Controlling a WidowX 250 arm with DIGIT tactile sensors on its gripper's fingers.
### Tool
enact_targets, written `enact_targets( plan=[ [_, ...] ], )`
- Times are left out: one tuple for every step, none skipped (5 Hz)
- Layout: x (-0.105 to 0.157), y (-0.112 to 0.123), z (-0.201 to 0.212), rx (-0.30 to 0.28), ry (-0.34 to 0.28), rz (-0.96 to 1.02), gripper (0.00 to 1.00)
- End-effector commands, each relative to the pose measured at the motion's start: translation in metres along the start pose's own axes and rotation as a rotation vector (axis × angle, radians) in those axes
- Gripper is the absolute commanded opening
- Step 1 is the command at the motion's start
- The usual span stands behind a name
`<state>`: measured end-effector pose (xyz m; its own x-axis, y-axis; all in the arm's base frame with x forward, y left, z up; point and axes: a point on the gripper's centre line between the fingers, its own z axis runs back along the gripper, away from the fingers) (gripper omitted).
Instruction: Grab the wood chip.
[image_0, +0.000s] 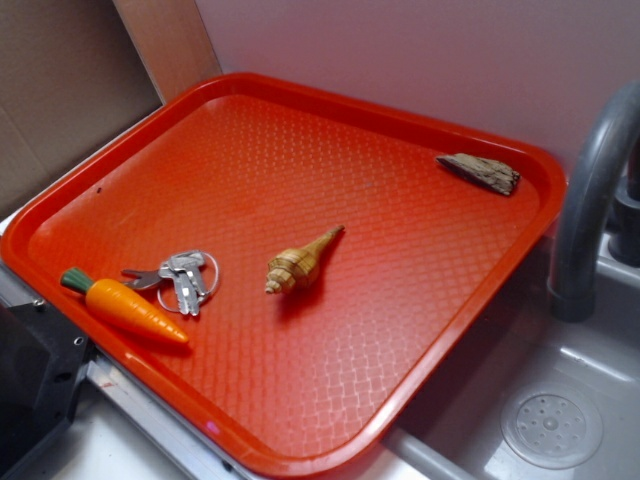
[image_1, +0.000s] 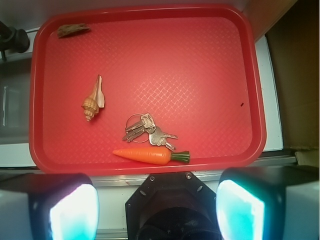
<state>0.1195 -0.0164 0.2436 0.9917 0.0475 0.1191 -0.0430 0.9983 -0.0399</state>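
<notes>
From the exterior view I see a red plastic tray (image_0: 330, 400) with a diamond-textured floor sitting beside a grey sink basin (image_0: 560, 400), with a grey curved faucet (image_0: 585, 210) rising at the tray's right side. The small, flat, grey-brown wood chip (image_0: 480, 172) lies in the tray's far right corner, close against the raised rim, with its pointed end toward the tray's middle. Near the centre of the tray rests a tan ridged spiral seashell (image_0: 298, 264), well apart from the wood chip. Toward the near left corner lies an orange toy carrot with a green top (image_0: 125, 305), and just beside it, toward the middle, is a bunch of silver keys on a ring (image_0: 180, 278). Through the wrist camera I look down on the whole tray from above its carrot edge; there the wood chip (image_1: 73, 30) shows in the upper left corner of the picture, the seashell (image_1: 93, 99) below it. The gripper (image_1: 159, 207) hangs outside the tray's near edge, its two fingers (image_1: 70, 212) spread wide with nothing between them, far from the wood chip.
</notes>
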Motion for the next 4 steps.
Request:
enact_targets(
  plan=[
    [0.000,0.000,0.000,0.000,0.000,0.000,1.00],
    [0.046,-0.012,-0.029,-0.008,-0.020,0.046,1.00],
    [0.080,-0.020,-0.048,-0.025,-0.056,0.149,1.00],
    [0.108,-0.032,-0.071,-0.087,-0.130,0.312,1.00]
  ],
)
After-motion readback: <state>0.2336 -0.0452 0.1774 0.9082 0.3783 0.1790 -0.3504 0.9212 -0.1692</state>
